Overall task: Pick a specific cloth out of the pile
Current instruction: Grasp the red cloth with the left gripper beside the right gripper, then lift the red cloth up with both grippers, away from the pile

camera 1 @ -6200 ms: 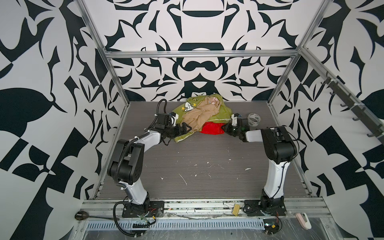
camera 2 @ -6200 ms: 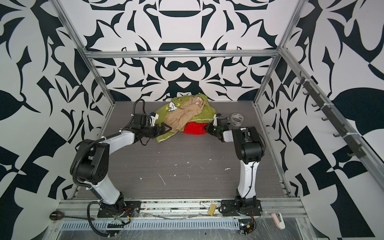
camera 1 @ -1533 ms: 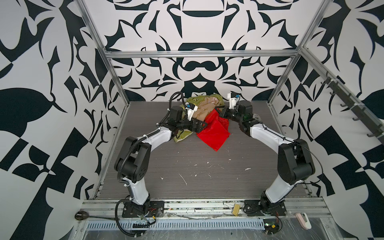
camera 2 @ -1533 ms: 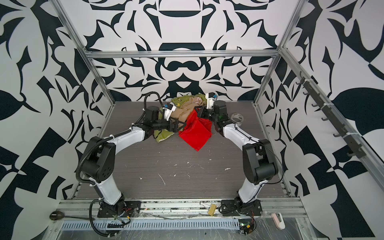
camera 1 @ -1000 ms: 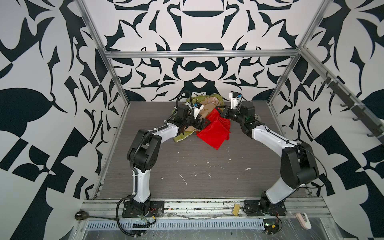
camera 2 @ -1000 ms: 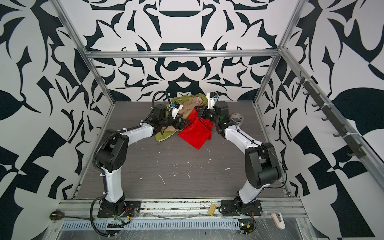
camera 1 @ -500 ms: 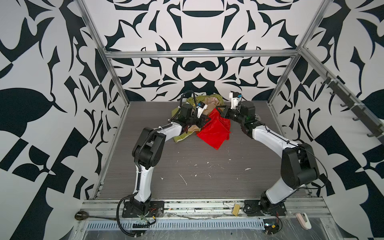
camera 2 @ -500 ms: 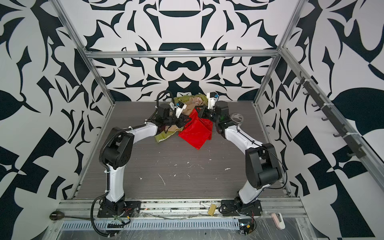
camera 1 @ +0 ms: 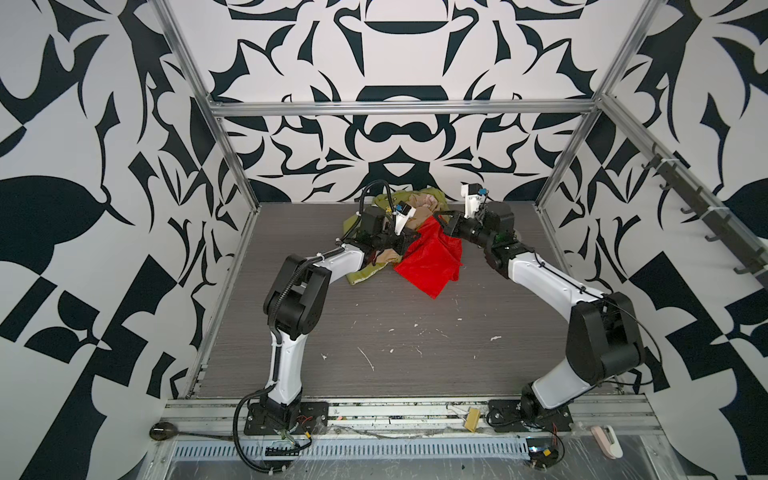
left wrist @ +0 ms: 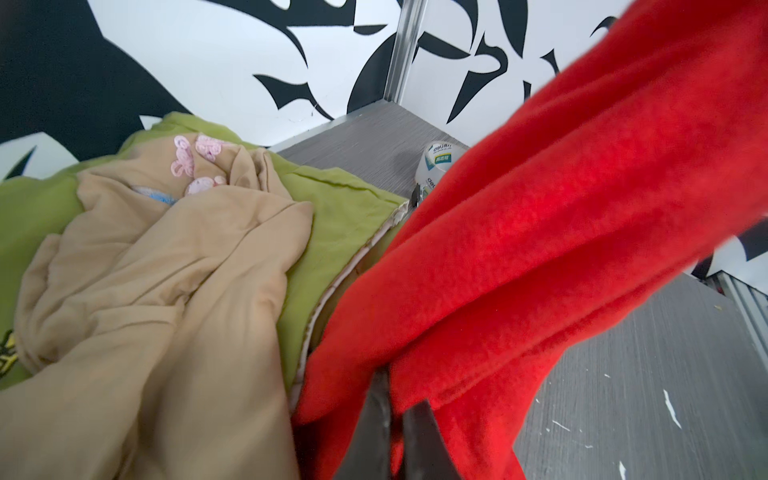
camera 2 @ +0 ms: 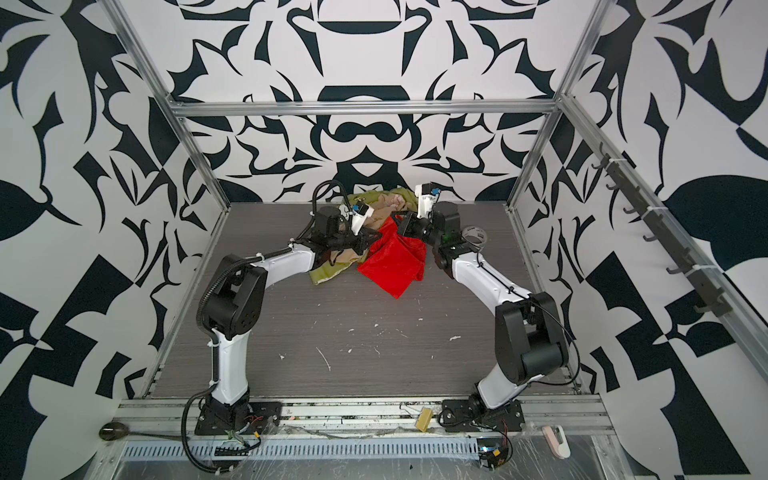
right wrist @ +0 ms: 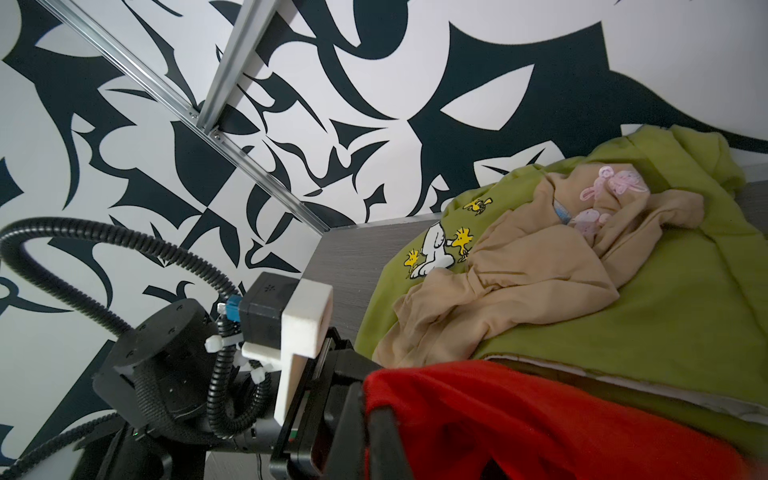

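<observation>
The red cloth (camera 1: pixel 430 259) hangs spread in front of the pile (camera 1: pixel 388 200), its lower corner down at the table. The pile is an olive-green cloth (right wrist: pixel 665 311) with a cartoon dog print and a tan cloth (right wrist: pixel 519 282) lying on it. My left gripper (camera 1: pixel 417 240) is shut on the red cloth's left upper edge; in the left wrist view the jaws (left wrist: pixel 392 399) pinch red fabric (left wrist: pixel 540 249). My right gripper (camera 1: pixel 438 219) is shut on the upper right corner, higher up; red fabric (right wrist: pixel 540 415) lies over its jaws. In a top view the cloth (camera 2: pixel 392 259) spans both grippers.
A roll of clear tape (camera 2: pixel 473 235) sits on the table behind the right arm, also in the left wrist view (left wrist: pixel 436 166). The pile lies against the back wall. White scraps (camera 1: pixel 368 359) dot the grey table. A rail of hooks (camera 1: pixel 706 208) runs along the right wall.
My left gripper has moved right from the green cloth to the red cloth's edge and closed on it. The right gripper keeps the red cloth lifted, still moving.
</observation>
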`<action>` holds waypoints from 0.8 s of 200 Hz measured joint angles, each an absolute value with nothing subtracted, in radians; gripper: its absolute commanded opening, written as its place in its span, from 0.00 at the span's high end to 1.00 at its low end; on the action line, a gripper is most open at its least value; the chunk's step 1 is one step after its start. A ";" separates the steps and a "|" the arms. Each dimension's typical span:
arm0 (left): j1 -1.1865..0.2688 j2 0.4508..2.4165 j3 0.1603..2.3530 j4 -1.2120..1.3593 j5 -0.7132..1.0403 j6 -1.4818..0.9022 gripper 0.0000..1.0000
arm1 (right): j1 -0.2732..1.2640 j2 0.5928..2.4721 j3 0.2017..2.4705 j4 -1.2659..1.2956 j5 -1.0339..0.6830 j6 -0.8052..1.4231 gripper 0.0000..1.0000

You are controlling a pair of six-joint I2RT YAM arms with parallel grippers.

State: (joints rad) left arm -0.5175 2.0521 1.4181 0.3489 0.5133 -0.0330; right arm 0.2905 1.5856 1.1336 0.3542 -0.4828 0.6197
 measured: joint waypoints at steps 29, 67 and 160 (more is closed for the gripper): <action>-0.523 2.017 1.402 0.349 0.500 -0.035 1.00 | 0.290 1.567 1.133 0.355 -0.478 0.613 1.00; -0.527 1.974 1.373 0.349 0.483 -0.036 1.00 | 0.290 1.549 1.131 0.355 -0.475 0.606 1.00; -0.550 1.851 1.296 0.359 0.442 -0.035 1.00 | 0.290 1.470 1.128 0.318 -0.464 0.597 1.00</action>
State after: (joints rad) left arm -0.5495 1.8515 1.2957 0.3588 0.4419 -0.0353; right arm 0.2905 1.4704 1.1282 0.3183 -0.4644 0.5972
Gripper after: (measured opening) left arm 0.053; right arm 0.055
